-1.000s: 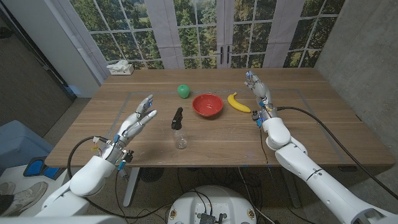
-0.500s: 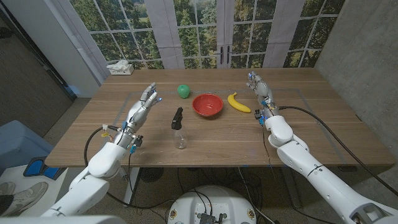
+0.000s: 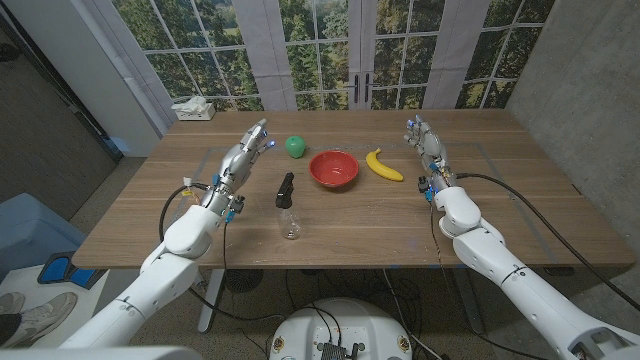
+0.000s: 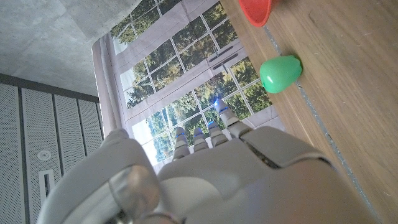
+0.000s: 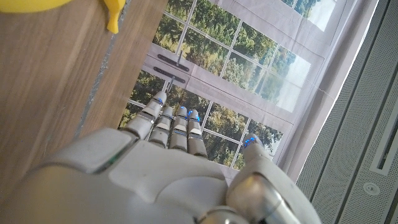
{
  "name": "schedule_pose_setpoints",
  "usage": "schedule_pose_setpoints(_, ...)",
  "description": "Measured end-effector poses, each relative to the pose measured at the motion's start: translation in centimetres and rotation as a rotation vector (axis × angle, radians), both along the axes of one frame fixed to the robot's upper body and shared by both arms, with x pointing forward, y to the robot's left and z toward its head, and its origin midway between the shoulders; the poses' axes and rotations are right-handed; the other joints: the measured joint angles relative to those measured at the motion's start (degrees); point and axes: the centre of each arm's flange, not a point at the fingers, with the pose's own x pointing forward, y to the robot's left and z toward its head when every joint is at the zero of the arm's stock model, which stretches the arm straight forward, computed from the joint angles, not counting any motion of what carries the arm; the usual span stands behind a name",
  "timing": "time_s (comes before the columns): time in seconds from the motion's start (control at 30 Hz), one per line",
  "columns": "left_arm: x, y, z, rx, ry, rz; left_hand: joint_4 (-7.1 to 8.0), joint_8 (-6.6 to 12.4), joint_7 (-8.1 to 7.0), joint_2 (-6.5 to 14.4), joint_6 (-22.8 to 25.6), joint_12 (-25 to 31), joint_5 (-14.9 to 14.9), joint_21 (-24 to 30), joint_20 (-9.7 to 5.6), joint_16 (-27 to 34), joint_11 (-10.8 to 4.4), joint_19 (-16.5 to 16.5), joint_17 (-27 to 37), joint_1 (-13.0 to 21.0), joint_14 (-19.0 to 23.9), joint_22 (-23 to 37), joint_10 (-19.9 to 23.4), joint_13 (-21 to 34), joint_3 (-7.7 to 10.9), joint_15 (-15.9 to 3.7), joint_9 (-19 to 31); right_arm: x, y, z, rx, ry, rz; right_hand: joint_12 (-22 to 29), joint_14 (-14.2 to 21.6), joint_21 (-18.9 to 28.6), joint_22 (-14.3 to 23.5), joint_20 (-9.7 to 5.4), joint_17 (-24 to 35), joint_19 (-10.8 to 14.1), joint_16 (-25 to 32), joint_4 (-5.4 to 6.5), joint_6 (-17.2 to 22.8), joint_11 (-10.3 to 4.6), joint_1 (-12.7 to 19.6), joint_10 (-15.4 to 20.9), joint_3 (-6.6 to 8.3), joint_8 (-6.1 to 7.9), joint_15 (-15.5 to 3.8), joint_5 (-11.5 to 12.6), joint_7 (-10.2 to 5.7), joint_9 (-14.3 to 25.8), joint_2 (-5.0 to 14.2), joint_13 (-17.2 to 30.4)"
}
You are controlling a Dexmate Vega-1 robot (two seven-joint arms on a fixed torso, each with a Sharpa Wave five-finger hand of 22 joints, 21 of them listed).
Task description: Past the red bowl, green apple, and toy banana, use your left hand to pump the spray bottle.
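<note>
Up above the wooden table [image 3: 520, 215], the left hand [image 3: 243, 156] was empty with straight fingers, left of the green apple [image 3: 294, 146]. Nearer, the spray bottle [image 3: 287, 204] stood alone. Beside the toy banana [image 3: 381, 166], the right hand [image 3: 426, 147] held nothing.

The wooden table [image 3: 350, 225] carries a spray bottle [image 3: 287, 203] near its front edge. Behind it sit a green apple [image 3: 294, 146], red bowl [image 3: 334, 168] and toy banana [image 3: 381, 165]. A tissue box [image 3: 194, 109] occupies the far left corner.

The right hand [image 5: 161, 171] shows from its back, its fingers [image 5: 171, 127] stretched out straight and close together, holding nothing. To the left of the fingers runs the wooden worktop [image 5: 50, 68], with the toy banana [image 5: 93, 7] lying on it near the worktop's edge.
</note>
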Motion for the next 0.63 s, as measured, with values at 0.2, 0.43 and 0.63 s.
schedule_pose_setpoints(0.2,0.6,-0.2,0.4,-0.023,0.011,-0.023,2.03,-1.47,0.51,0.00,0.79,-0.58,1.09,-1.48,0.01,-0.33,0.72,0.60,0.00,0.00,0.00,0.00,0.73,0.00,8.00,0.00,0.00,-0.5,-0.6,-0.5,0.007,0.004,-0.002,0.00,0.00,0.00,0.00,0.00,-0.27,0.00,0.00,0.00,0.00,0.31,-0.60,-0.32,-0.48,0.00,0.00,0.00,0.00,0.00,-0.60,0.00)
schedule_pose_setpoints(0.43,2.3,-0.3,1.1,-0.074,0.017,-0.045,0.82,-2.37,0.28,0.58,2.35,-1.22,-1.56,-4.01,0.01,-0.89,0.25,0.60,-0.15,2.32,0.00,-0.28,1.49,0.01,22.64,0.00,0.01,-1.4,-1.0,-1.1,0.039,-0.001,0.001,0.01,0.00,0.00,0.01,0.00,-0.27,0.00,0.00,0.16,-0.22,0.31,-1.13,-0.32,-0.95,0.00,-0.01,0.00,0.22,0.00,-1.13,0.00)
schedule_pose_setpoints(0.63,3.3,0.1,1.2,-0.123,0.026,-0.051,0.64,-2.37,-0.01,0.82,2.65,-1.37,-2.58,-4.44,0.01,-0.89,-0.26,0.60,0.00,2.51,-0.01,-0.26,1.59,0.01,26.01,0.00,0.01,-2.4,-1.0,-2.0,0.058,-0.005,-0.014,0.01,0.00,0.00,0.01,-0.01,-0.26,0.01,0.00,0.29,-0.22,0.31,-1.19,-0.32,-1.29,0.00,-0.01,0.00,0.22,0.01,-1.09,0.00)
